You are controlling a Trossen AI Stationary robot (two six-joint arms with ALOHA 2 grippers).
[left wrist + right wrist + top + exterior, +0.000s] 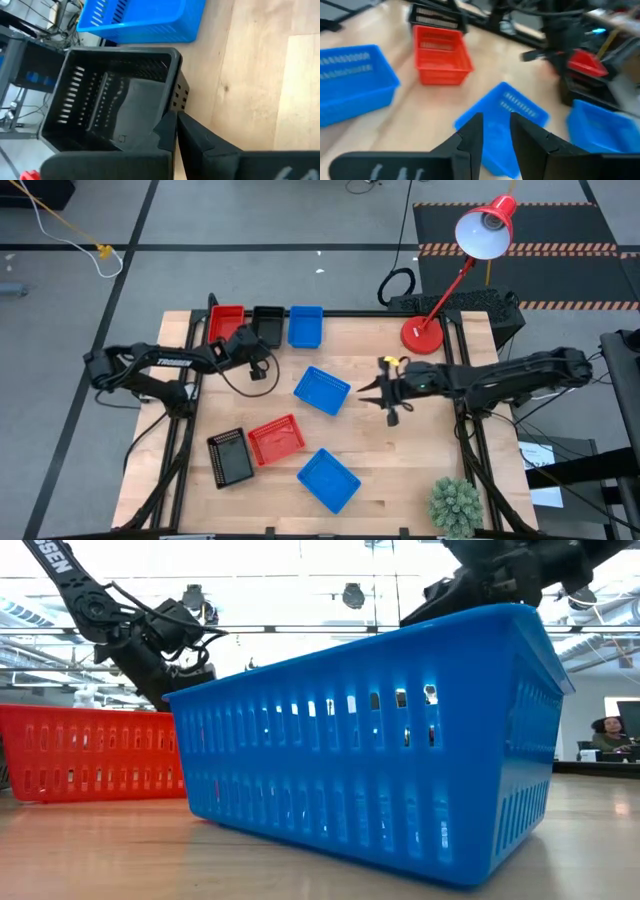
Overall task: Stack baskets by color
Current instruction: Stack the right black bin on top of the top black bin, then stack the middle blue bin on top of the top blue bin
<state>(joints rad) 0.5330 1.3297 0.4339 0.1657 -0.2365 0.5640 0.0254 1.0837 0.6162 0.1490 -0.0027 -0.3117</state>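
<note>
Three baskets stand in a row at the table's far edge: red, black and blue. My left gripper is at the black basket, shut on its near wall. A second blue basket lies at mid-table. My right gripper hovers just right of it, open, with that basket beyond its fingertips and nothing between them. Toward the near edge lie a black basket, a red one and a blue one. My left gripper holds the black basket by its near wall, one finger inside the basket and one outside. The fingers come slanting down from the table's left side. The basket stays upright in the row. Whether it is lifted off the table, I cannot tell.
A red desk lamp's base stands at the far right and a small green plant at the near right corner. Bare wood lies between the mid-table blue basket and the far row. In the low view the near blue basket blocks most of the scene.
</note>
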